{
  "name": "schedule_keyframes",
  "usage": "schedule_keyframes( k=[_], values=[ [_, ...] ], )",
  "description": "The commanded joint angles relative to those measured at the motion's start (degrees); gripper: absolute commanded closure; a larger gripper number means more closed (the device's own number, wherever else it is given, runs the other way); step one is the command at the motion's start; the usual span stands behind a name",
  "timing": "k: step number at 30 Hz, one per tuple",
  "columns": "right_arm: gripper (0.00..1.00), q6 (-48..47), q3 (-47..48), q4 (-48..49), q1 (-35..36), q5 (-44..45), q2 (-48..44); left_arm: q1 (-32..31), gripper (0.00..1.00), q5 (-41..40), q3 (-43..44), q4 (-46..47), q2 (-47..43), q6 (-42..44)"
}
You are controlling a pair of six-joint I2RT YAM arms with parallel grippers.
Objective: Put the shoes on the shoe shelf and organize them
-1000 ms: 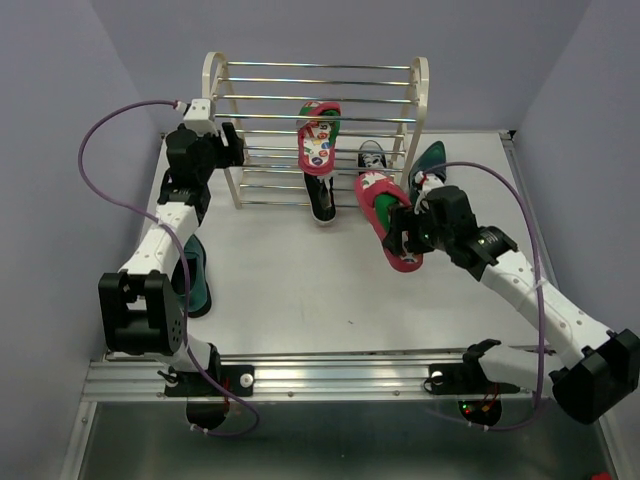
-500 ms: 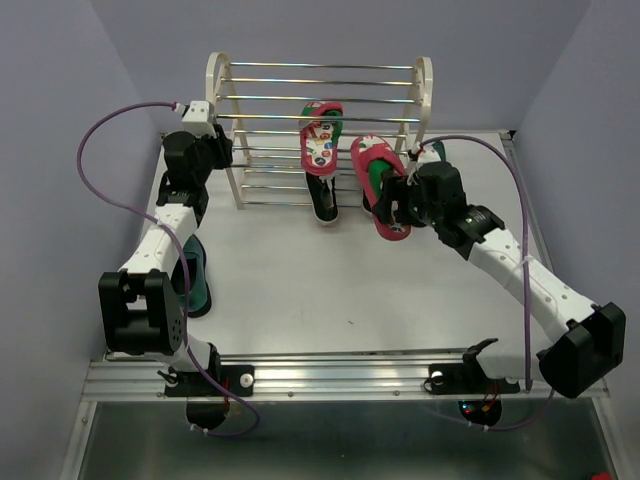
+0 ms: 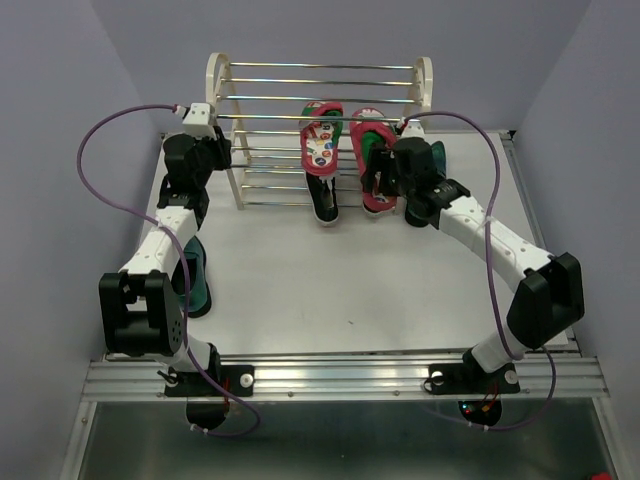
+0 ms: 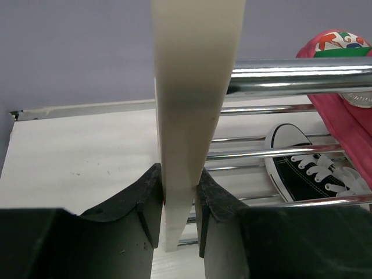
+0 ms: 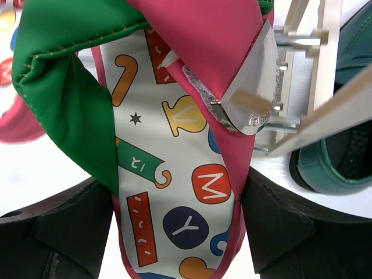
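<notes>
White table [image 3: 330, 290]: shoe shelf [image 3: 270, 66], teal shoe [image 3: 198, 285].

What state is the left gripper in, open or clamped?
Clamped: left gripper pinches the shoe shelf at its side panel, touching both faces.

1. A white, flat, matte worktop [image 3: 300, 280] fills the middle of the overhead view.
2. A small dark mark [image 3: 349, 322] sits on the worktop toward its near edge. The left wrist view shows a few faint specks on the worktop too.
3. Plain lavender walls [image 3: 60, 80] stand at the left, back and right of the worktop.
4. A ribbed aluminium rail [image 3: 340, 375] runs along the worktop's near edge.
5. Below the rail lies a dark grey-green surface [image 3: 340, 445]. A small red thing [image 3: 601, 474] shows at its right corner, cropped too much to identify.
</notes>
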Motion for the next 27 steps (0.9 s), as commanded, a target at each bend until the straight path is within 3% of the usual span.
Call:
schedule_keyframes(
  k=[1, 15, 27],
  values=[
    [0.92, 1.85, 6.39, 10.89, 0.05, 4.52, 1.43, -0.68, 0.66, 2.51, -0.58, 3.94, -2.11, 0.03],
    [0.81, 3.61, 14.56, 9.84, 0.58, 9.17, 7.68, -0.68, 0.66, 2.6, -1.46, 4.02, -2.9, 2.23],
    [0.64, -1.39, 25.37, 2.98, 0.58, 11.55, 14.36, -0.68, 0.67, 1.99, -1.37, 4.02, -2.73, 2.84]
  ],
)
